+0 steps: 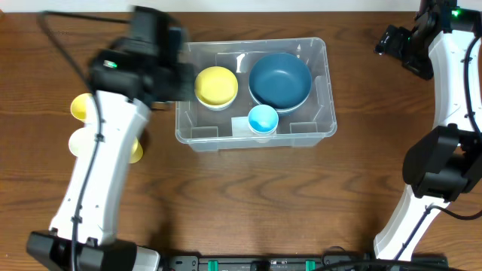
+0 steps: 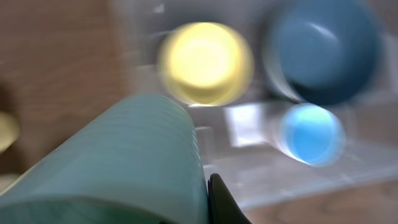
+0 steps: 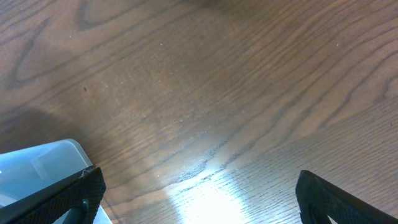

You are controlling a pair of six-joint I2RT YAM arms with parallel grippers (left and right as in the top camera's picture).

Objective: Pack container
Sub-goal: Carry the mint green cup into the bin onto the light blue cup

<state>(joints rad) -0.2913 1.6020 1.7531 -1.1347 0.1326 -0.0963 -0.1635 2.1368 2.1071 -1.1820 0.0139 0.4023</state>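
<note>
Overhead, the left gripper [image 1: 169, 79], clamped on a ribbed pale-green plastic cup [image 2: 118, 168], hangs at the left end of the large clear rectangular plastic container [image 1: 301, 134] at centre frame, which stretches rightward from it, while the right gripper [image 3: 205, 196] gapes open at upper right.

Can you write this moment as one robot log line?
left claw: shut on teal cup | right claw: open, empty | container holds: yellow bowl, blue bowl, light blue cup

One container [image 1: 329, 90], two bowls [image 1: 216, 85], several cups [image 1: 263, 118]
</note>
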